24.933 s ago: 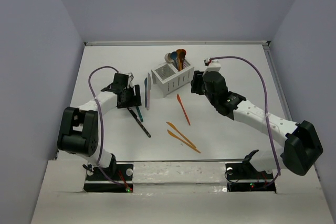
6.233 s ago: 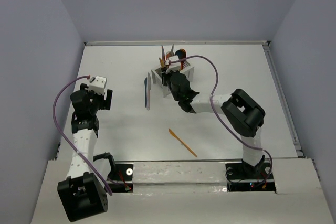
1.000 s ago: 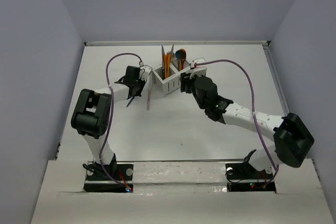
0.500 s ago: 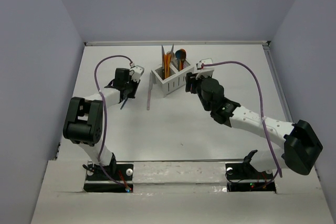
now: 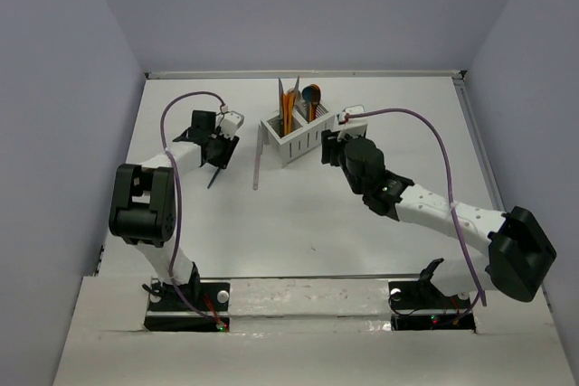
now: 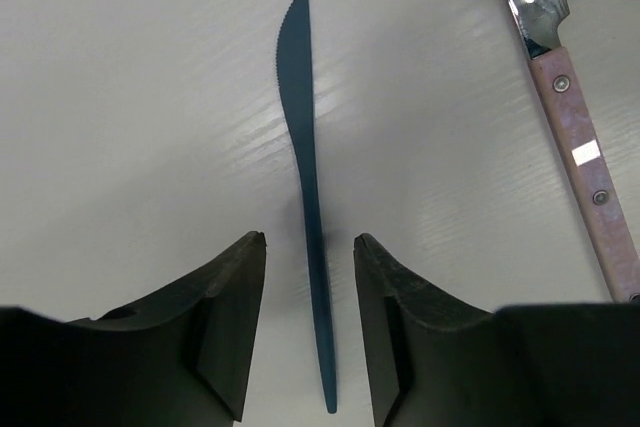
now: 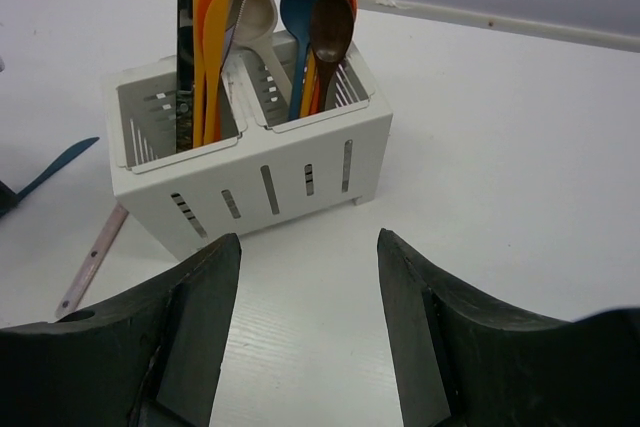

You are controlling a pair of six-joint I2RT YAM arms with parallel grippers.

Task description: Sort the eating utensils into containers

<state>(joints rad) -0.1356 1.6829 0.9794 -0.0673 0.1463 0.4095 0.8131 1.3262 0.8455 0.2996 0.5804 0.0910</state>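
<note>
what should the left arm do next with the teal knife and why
Probably lower the left gripper and close its jaws on the teal knife: it lies flat on the table between the open jaws, untouched, and the caddy already holds knives in one compartment, where this one likely belongs.

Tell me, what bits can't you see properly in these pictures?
- Left wrist view: the pink-handled metal utensil runs off the top edge, so the shape of its head is unclear.
- Right wrist view: the white caddy hides the lower ends of the utensils; the top edge cuts off the dark utensil.
- Top view: the utensils standing in the caddy are too small to count.
</note>
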